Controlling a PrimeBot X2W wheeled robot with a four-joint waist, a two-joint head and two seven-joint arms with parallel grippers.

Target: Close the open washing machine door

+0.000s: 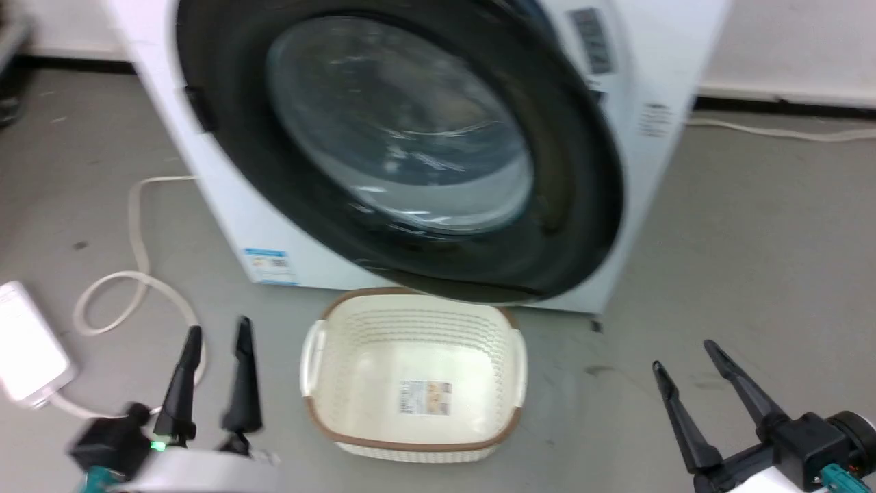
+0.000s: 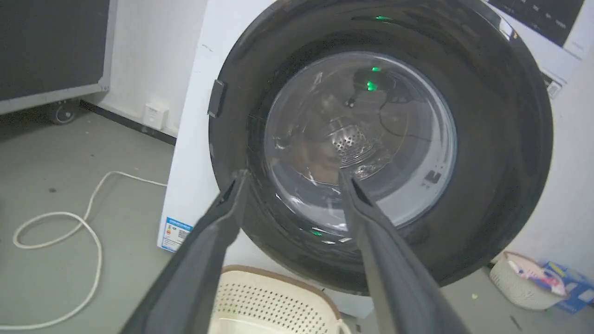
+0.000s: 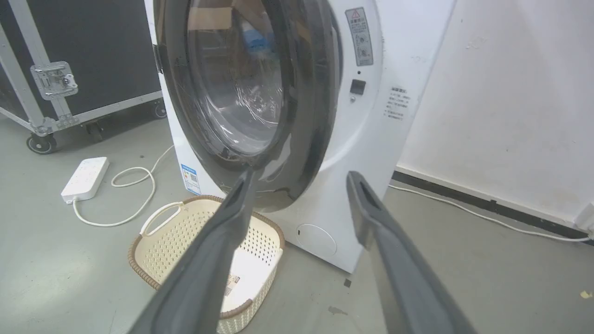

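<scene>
While the round black-rimmed glass door (image 1: 410, 137) is seen standing open from the white washing machine (image 1: 657, 55), the left gripper (image 1: 219, 325) and right gripper (image 1: 683, 353) are held spread, empty.

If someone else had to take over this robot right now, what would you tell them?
Left gripper: jaws open, empty, clear of the door.
Right gripper: the same.
The washing machine door stands out from the washing machine front, above the cream basket.
Not done: door is still open.
Left: push the door shut until it latches.
</scene>
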